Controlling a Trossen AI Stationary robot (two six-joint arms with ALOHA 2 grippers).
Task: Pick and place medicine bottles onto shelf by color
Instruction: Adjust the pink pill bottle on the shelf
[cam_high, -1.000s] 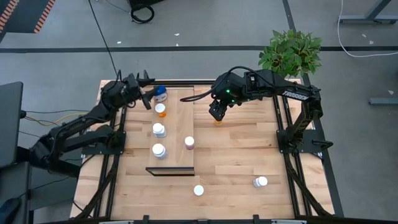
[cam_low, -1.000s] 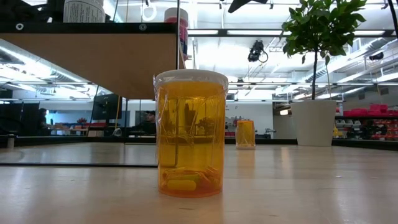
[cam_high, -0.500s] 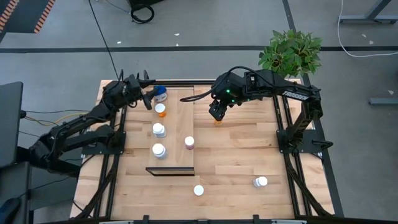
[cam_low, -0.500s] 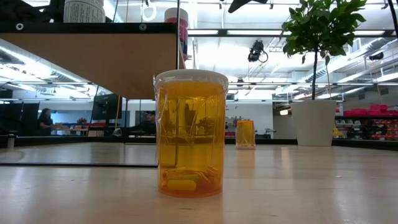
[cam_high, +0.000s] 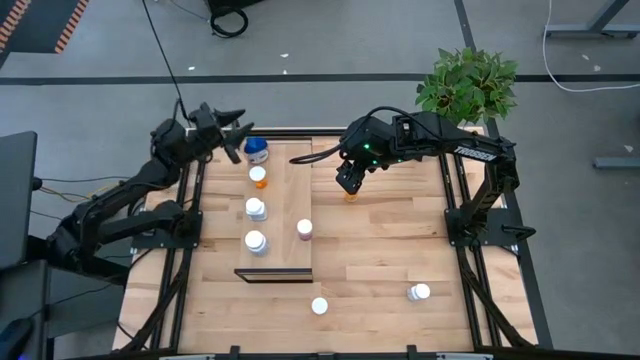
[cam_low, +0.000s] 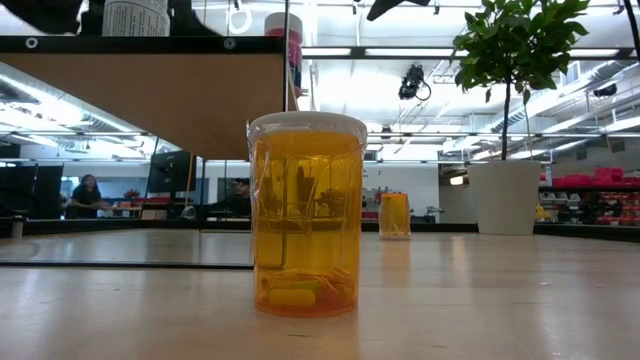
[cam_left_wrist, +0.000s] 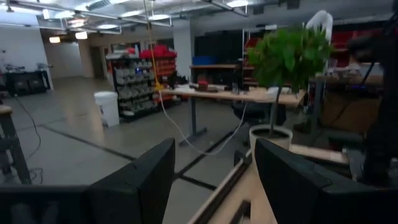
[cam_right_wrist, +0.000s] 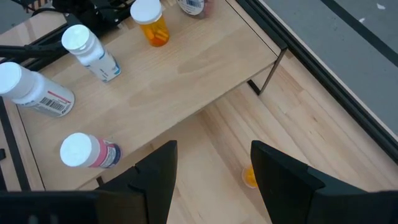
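The shelf (cam_high: 285, 210) is a long light-wood board standing raised over the table's left half. On it are a blue bottle (cam_high: 257, 150) at the far end, an orange one (cam_high: 258, 176), two white ones (cam_high: 256, 208) (cam_high: 255, 241) and a pink one (cam_high: 304, 229). My left gripper (cam_high: 232, 135) hangs open and level at the far left corner, beside the blue bottle, with nothing between its fingers (cam_left_wrist: 140, 180). My right gripper (cam_high: 347, 185) is open and slants down above a small orange bottle (cam_right_wrist: 250, 176) standing on the table just right of the shelf.
An orange bottle with a white cap (cam_high: 319, 306) stands near the front edge, large in the low view (cam_low: 305, 215). A white bottle (cam_high: 418, 292) stands at the front right. A potted plant (cam_high: 468, 85) stands at the far right corner. Bare tabletop lies right of the shelf.
My left gripper has risen and drawn back from the blue bottle toward the table's far left corner, still open. The blue bottle stays on the shelf's far end.
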